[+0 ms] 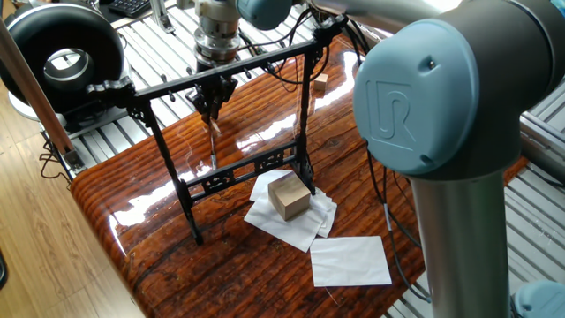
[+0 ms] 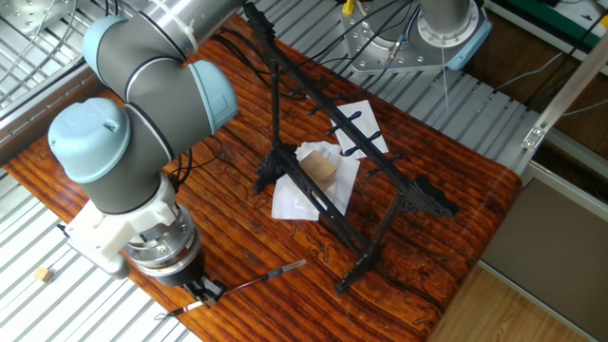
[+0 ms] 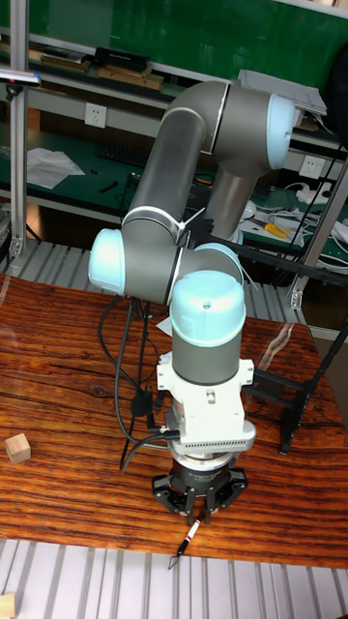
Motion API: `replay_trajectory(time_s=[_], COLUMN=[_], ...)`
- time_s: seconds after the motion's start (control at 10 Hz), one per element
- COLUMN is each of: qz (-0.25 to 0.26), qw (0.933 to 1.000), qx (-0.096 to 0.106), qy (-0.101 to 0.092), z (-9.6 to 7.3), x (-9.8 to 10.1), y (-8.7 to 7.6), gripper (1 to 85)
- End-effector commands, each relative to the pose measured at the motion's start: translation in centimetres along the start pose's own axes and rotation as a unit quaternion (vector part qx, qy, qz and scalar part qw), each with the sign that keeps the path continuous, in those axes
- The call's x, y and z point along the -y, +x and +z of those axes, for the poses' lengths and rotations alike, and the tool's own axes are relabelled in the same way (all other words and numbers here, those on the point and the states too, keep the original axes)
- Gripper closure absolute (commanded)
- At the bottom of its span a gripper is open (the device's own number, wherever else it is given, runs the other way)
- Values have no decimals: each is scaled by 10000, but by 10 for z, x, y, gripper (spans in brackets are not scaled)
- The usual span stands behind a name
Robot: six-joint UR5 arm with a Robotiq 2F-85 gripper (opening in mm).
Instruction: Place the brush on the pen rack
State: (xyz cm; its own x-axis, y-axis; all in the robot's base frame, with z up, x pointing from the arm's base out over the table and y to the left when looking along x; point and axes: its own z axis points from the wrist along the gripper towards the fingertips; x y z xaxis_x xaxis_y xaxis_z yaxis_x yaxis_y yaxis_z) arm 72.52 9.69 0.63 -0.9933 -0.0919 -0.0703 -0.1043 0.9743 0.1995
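The pen rack (image 1: 265, 60) is a tall black frame standing on the wooden table, also seen in the other fixed view (image 2: 366, 157) and at the right of the tall fixed view (image 3: 302, 385). My gripper (image 1: 213, 104) is just behind the rack's top bar, left of its middle. It is shut on the brush (image 1: 212, 141), a thin dark rod that lies nearly level behind the rack, low over the table. In the other fixed view the gripper (image 2: 201, 291) holds the brush (image 2: 271, 276) above the table's near edge. The tall fixed view shows the brush (image 3: 186, 542) below the gripper (image 3: 197, 498).
A wooden block (image 1: 290, 196) sits on crumpled white paper (image 1: 305, 225) at the rack's foot, with a flat white sheet (image 1: 350, 261) nearby. A small wooden cube (image 1: 320, 84) lies behind the rack. A black round device (image 1: 62, 53) stands off the table's far left.
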Motion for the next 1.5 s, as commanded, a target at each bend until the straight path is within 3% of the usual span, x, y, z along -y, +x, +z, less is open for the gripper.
replay_trajectory(time_s=[0.0,0.1,0.4,0.6,0.8,1.1,1.4], qz=[-60,-107,420,640,722,701,759], qw=[10000,9999,9980,9972,9970,9971,9959], qx=[-32,-100,-260,-67,34,111,102], qy=[39,85,-389,-375,-271,-268,-491], z=[-3,-4,-14,-13,-11,-9,-10], x=[4,6,-21,-21,-15,-13,-25], y=[2,5,9,-2,-6,-9,-10], gripper=[583,583,540,540,540,547,537])
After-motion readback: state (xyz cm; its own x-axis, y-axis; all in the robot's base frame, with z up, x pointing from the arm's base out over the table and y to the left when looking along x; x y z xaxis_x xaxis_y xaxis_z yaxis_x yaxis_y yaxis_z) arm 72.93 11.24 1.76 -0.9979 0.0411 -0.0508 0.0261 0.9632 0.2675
